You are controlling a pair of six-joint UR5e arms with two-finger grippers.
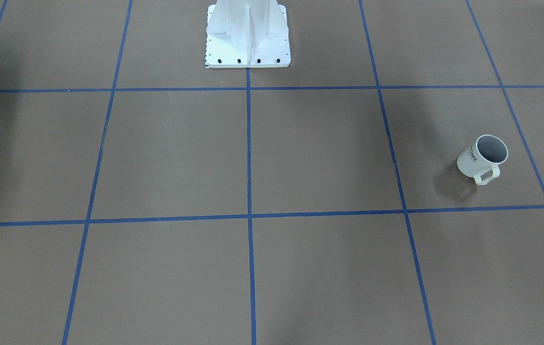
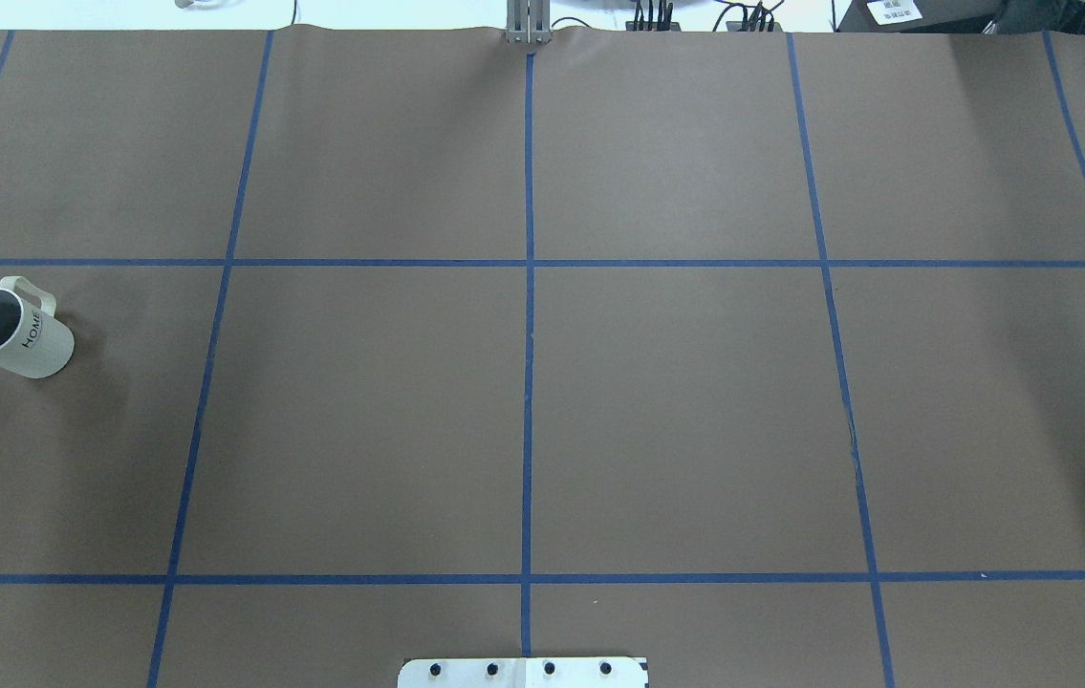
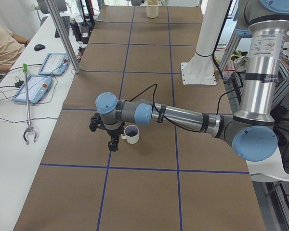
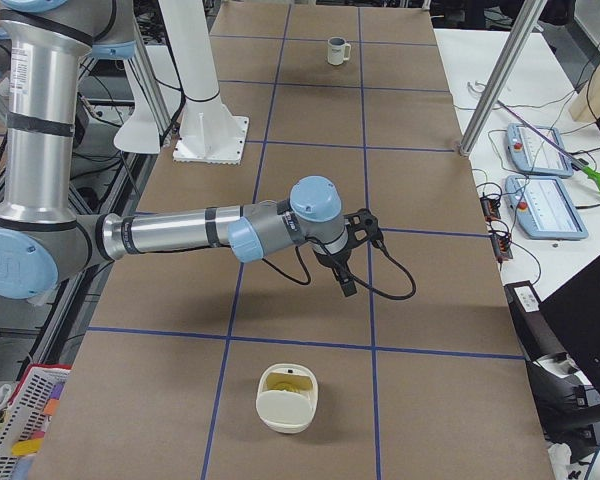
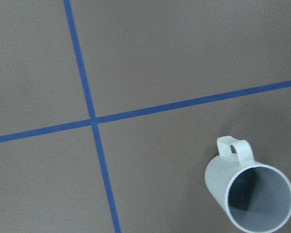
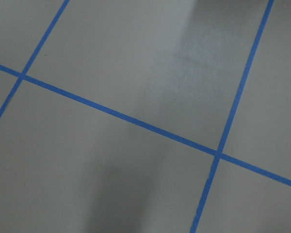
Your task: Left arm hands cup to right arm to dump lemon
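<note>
On brown table (image 2: 676, 401), upright white cup (image 2: 11, 333)

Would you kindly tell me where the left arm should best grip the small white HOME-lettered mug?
Probably by the rim of the small white mug, from straight above, one of the jaws inside its open mouth. It stands upright, and its squared loop handle points away from the robot, leaving the near wall bare.

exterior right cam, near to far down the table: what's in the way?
white container with something yellow inside → right gripper, above the table → white pedestal base → cup at the far end
</note>
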